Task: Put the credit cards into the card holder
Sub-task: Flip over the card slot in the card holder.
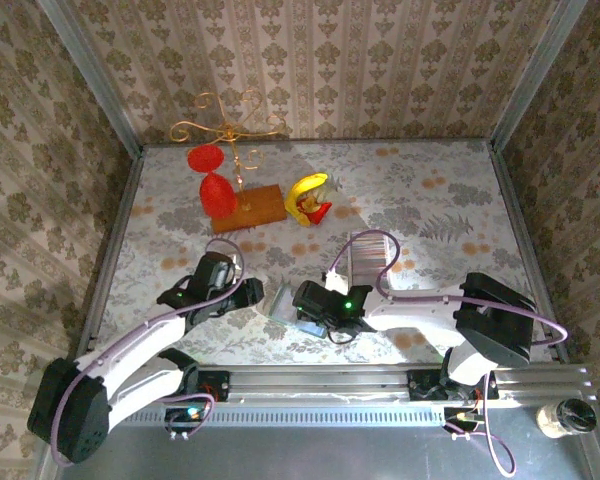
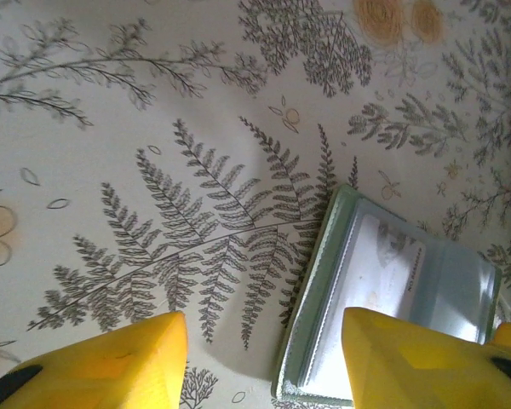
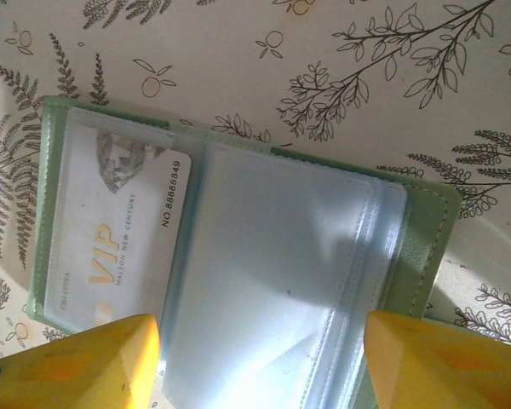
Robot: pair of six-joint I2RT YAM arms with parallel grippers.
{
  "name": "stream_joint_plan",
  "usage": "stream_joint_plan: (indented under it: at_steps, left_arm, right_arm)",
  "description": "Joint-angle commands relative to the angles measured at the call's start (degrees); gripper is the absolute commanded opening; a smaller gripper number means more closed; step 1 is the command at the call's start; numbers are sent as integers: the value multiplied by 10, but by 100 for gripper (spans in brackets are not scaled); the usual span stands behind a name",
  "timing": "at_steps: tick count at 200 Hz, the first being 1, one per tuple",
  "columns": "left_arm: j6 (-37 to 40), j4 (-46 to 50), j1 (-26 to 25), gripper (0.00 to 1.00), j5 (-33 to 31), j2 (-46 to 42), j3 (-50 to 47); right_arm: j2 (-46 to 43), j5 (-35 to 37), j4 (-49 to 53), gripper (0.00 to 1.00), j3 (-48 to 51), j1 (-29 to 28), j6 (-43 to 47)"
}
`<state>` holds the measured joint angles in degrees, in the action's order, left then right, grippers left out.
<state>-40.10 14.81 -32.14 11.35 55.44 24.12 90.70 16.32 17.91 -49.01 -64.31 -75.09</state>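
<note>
The card holder [image 1: 279, 300] lies open on the patterned table between my two grippers, sage-green with clear bluish sleeves. In the right wrist view the card holder [image 3: 238, 230] has one white VIP card [image 3: 111, 239] in its left sleeve. My right gripper [image 3: 260, 366] is open just above it, its yellow fingertips on either side of the clear middle sleeve. My left gripper [image 2: 264, 358] is open too, with one fingertip [image 2: 409, 358] over the card holder's [image 2: 383, 290] edge and the other over bare table. The credit cards [image 1: 370, 252] form a ribbed silvery strip behind the right gripper [image 1: 298, 302].
A gold wire stand with red ornaments on a wooden base [image 1: 245, 205] and a yellow-and-red toy [image 1: 308, 197] stand at the back. Papered walls close in the table on three sides. A small jar [image 1: 565, 417] sits on the frame at the near right.
</note>
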Motion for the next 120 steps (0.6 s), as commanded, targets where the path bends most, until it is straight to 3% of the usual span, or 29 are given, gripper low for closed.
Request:
stream_joint_plan:
  at_steps: [1, 120]
  left_arm:
    - [16, -41, 3, 48, 39, 24, 12]
    - [20, -107, -25, 42, 67, 130, 13]
  right_arm:
    - [11, 16, 3, 65, -4, 3, -11]
    - [43, -2, -23, 67, -4, 7, -13]
